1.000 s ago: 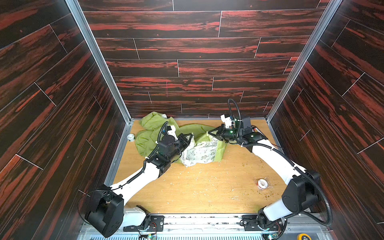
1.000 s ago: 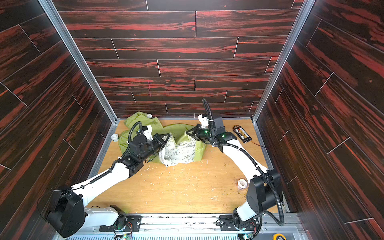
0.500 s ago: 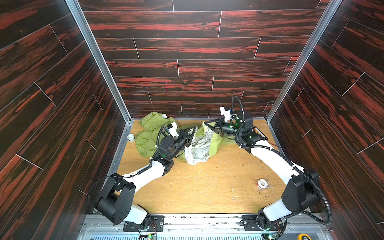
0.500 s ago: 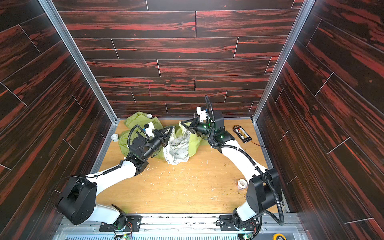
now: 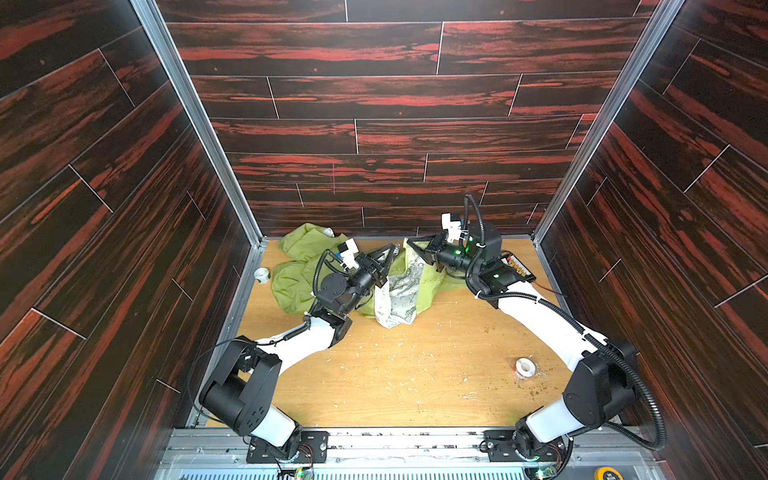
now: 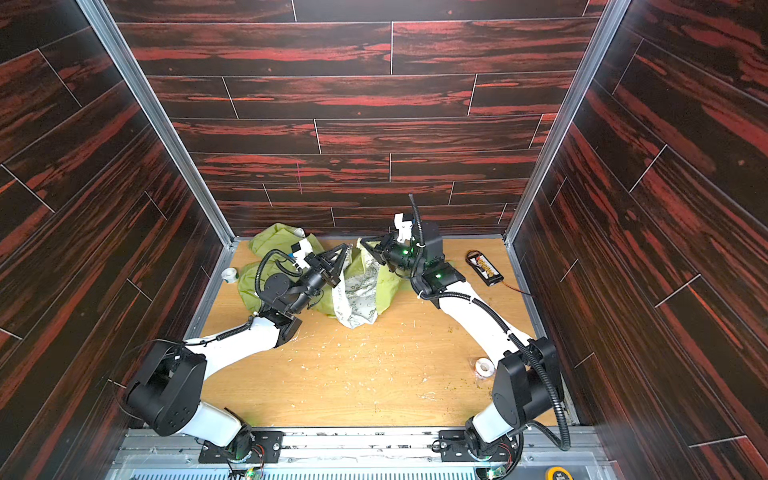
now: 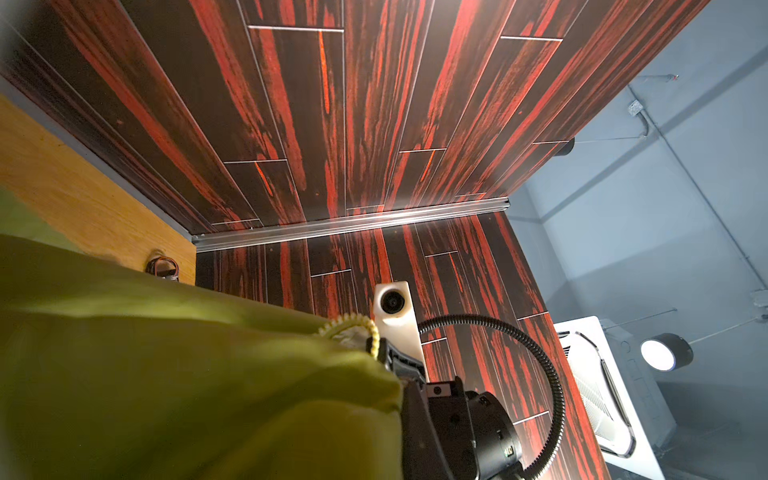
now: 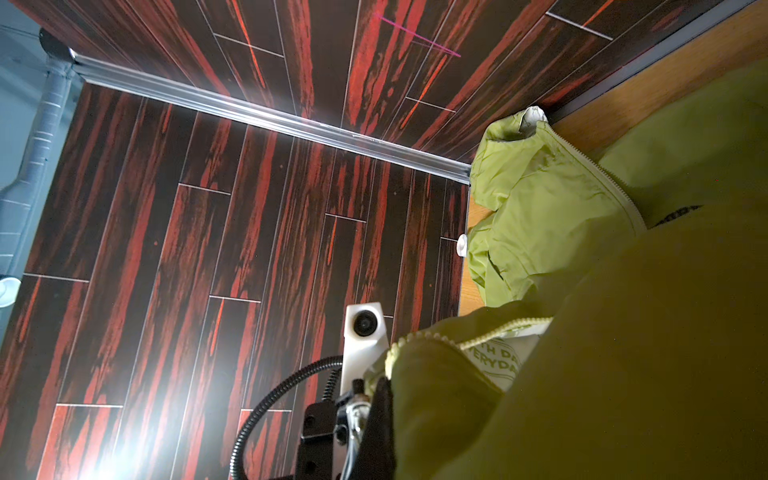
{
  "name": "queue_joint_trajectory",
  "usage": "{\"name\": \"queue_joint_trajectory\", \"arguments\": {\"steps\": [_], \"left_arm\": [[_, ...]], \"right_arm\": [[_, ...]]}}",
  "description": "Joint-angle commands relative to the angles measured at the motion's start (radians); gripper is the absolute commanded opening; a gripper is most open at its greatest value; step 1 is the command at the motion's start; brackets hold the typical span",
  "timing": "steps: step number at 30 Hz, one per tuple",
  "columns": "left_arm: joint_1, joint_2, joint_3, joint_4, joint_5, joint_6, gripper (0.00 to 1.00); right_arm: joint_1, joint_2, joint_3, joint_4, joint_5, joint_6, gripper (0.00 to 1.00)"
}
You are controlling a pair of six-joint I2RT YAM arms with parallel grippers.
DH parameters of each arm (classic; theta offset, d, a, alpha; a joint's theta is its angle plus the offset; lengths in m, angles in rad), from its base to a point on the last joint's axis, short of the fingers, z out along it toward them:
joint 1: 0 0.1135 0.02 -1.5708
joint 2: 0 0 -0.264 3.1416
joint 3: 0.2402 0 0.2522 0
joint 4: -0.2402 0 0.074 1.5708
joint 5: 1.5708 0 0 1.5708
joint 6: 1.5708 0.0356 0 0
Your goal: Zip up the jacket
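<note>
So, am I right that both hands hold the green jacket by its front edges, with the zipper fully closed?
No, the zipper is open: both top views show the jacket with white lining exposed between the left hand and right hand, which hold its front edges.

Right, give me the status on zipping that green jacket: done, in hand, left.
Done: the left gripper and right gripper are each shut on a front edge of the jacket, raised off the table. In hand: lining the two edges up; they sit close but apart. Left: all the zipping. The zipper teeth are unjoined and the white lining hangs exposed.
</note>
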Motion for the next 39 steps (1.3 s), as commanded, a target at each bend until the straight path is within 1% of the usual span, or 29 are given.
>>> {"name": "queue_joint_trajectory", "arguments": {"steps": [1, 13, 30, 39], "left_arm": [[0.005, -0.003, 0.043, 0.103, 0.023, -0.033, 0.00], [0.005, 0.007, 0.041, 0.109, 0.020, -0.044, 0.00], [0.005, 0.032, 0.043, 0.132, 0.061, -0.057, 0.00], [0.005, 0.037, 0.040, 0.162, 0.048, -0.044, 0.00]], "right_arm": [[0.008, -0.020, -0.002, 0.053, 0.066, 0.031, 0.00], [0.028, -0.005, 0.037, 0.057, 0.072, 0.030, 0.00], [0.027, 0.002, 0.072, 0.077, 0.049, 0.073, 0.00], [0.028, -0.009, 0.085, -0.005, 0.073, 0.077, 0.00]]}}
